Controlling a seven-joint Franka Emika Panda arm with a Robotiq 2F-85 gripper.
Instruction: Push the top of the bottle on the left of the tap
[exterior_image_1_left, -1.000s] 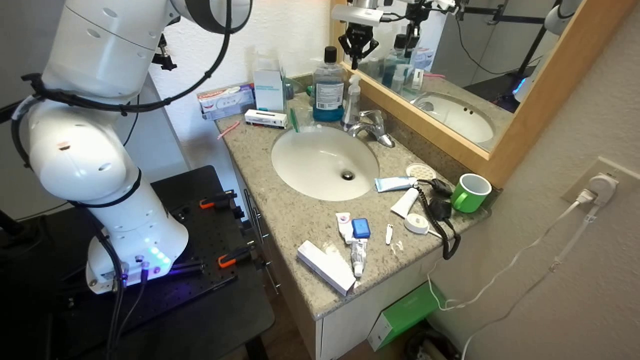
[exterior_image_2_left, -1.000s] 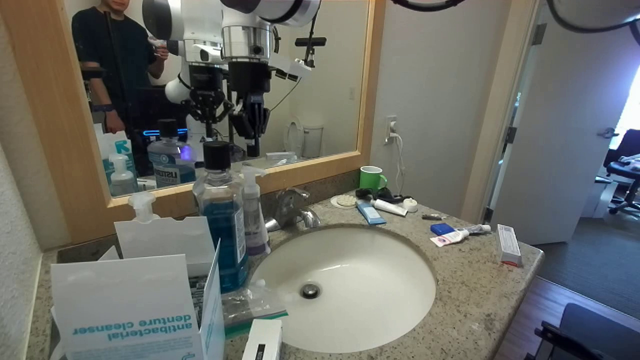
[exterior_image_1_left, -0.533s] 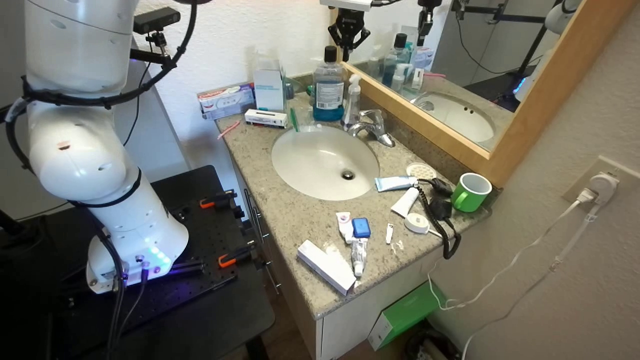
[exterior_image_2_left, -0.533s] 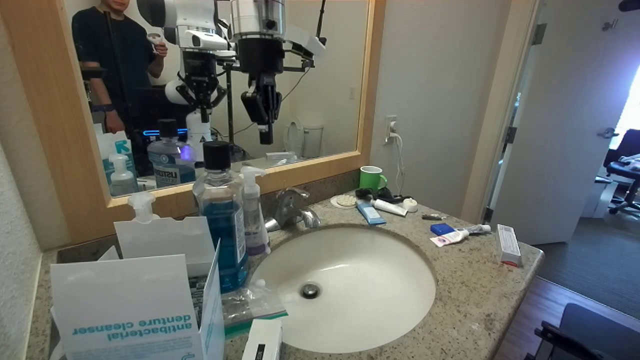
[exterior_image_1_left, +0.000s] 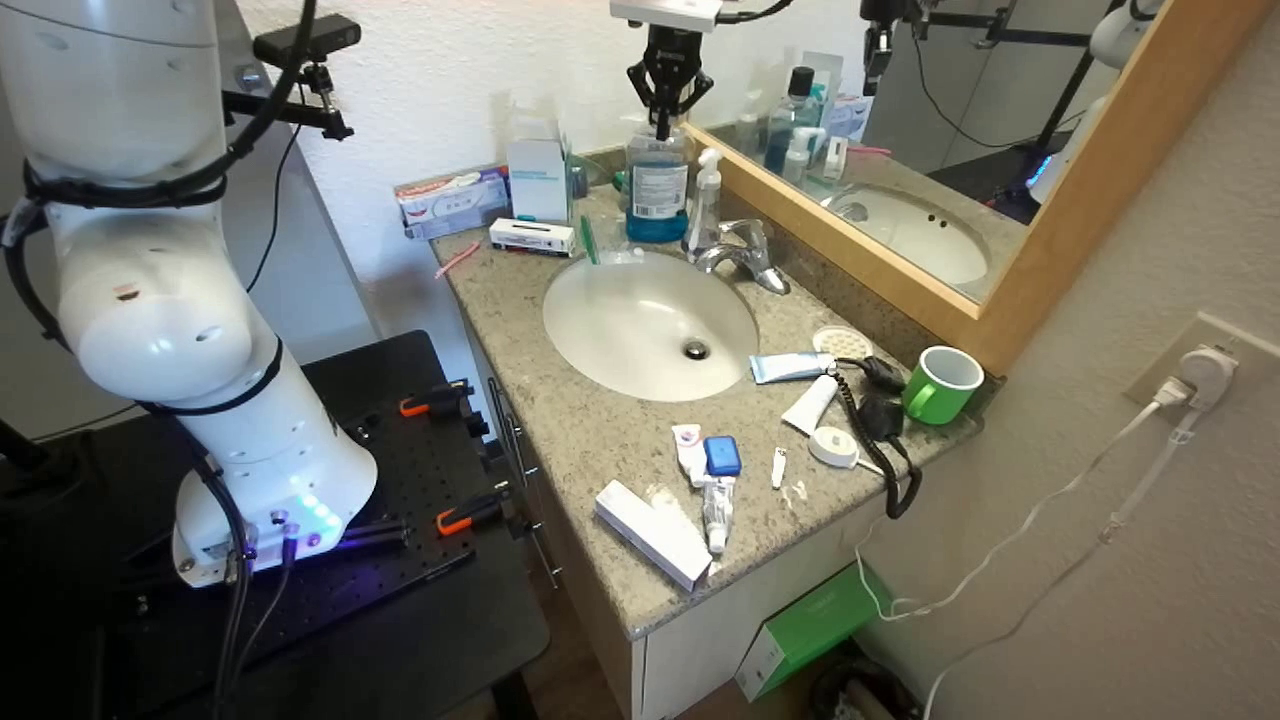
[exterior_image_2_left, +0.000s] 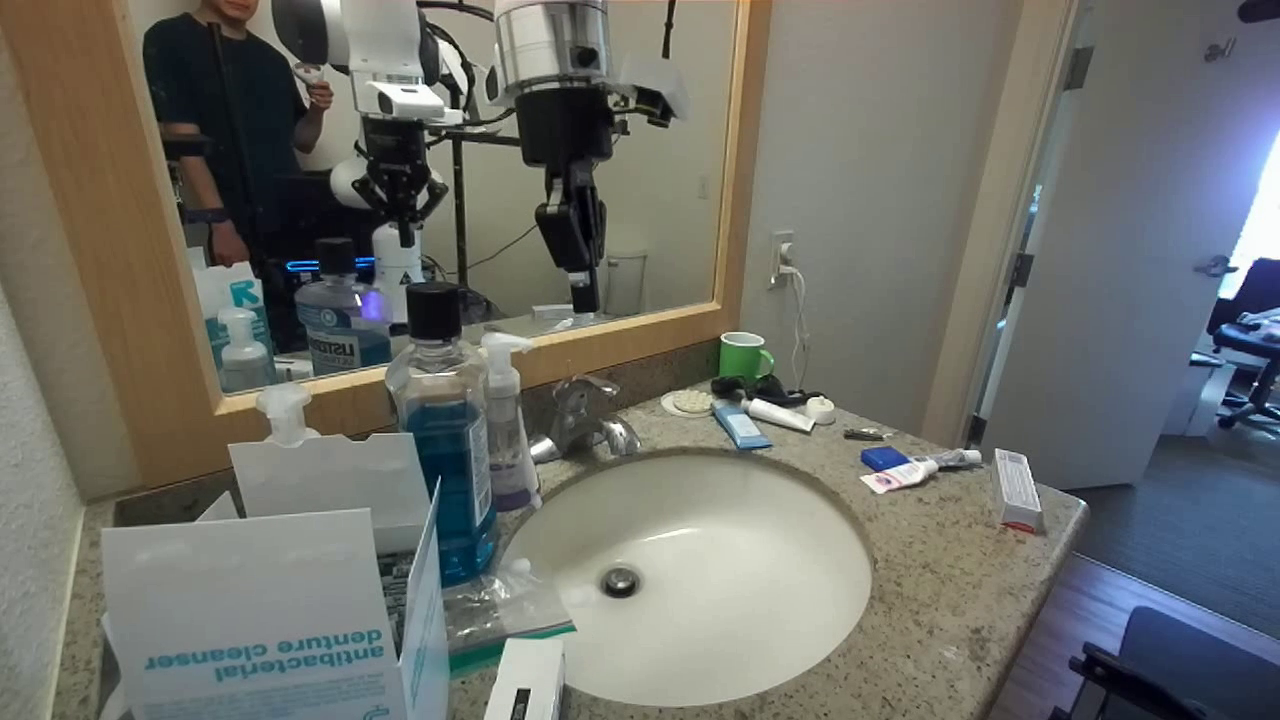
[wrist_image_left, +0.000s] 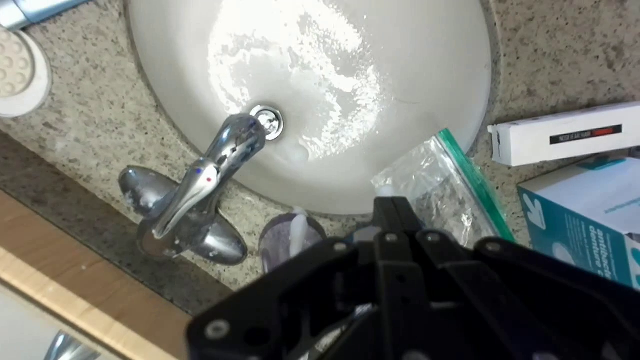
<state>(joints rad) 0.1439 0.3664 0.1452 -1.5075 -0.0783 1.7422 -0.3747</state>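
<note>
Gripper (wrist_image_left: 393, 205) in mid-air, pointing down; jaws drawn in, tips meeting. Upright on the counter (exterior_image_1_left: 530, 350), left of the tap (exterior_image_2_left: 575, 420): blue bottle (exterior_image_2_left: 440, 490) with dark cap (exterior_image_2_left: 434, 311), then, just beside it and nearer the tap, pump bottle (exterior_image_2_left: 508, 450) with white pump (exterior_image_2_left: 503, 360). In an exterior view the gripper (exterior_image_1_left: 662, 132) hides the cap; in an exterior view the gripper (exterior_image_2_left: 585, 300) hangs to the right of both bottles, apart from cap and pump. Wrist view: tips in front of the zip bag (wrist_image_left: 445, 190), at the rim of the sink (wrist_image_left: 430, 100); pump bottle partly behind the gripper. Open box (exterior_image_2_left: 240, 600) near the blue bottle. Green cup (exterior_image_2_left: 741, 357) on the other side of the tap. Man (exterior_image_2_left: 230, 110) reflected in the mirror (exterior_image_2_left: 660, 170).
</note>
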